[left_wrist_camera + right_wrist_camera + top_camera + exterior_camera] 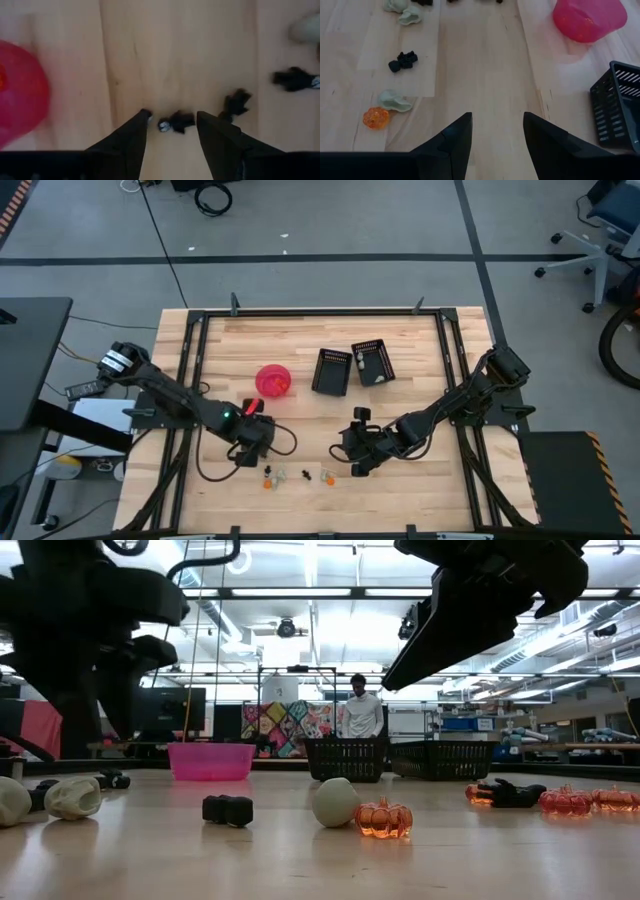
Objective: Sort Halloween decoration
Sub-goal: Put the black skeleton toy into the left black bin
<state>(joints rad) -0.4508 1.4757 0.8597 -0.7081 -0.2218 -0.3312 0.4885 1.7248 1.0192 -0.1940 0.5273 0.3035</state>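
Nearest in the low view: an orange pumpkin trinket [384, 818] touching a pale ball [335, 802], with a black piece [227, 809] beside them; farther back stand the pink bowl [211, 760] and two black baskets [346, 758]. Only from its wrist: left gripper [172, 124] with fingers apart above a black trinket [176, 122] on the table [175, 55]. From above: right gripper [354, 457], fingers apart and empty, near the trinkets by the table's front edge.

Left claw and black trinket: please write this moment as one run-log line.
left claw: open, above black trinket, not closed | right claw: open, empty | pink bowl: upright
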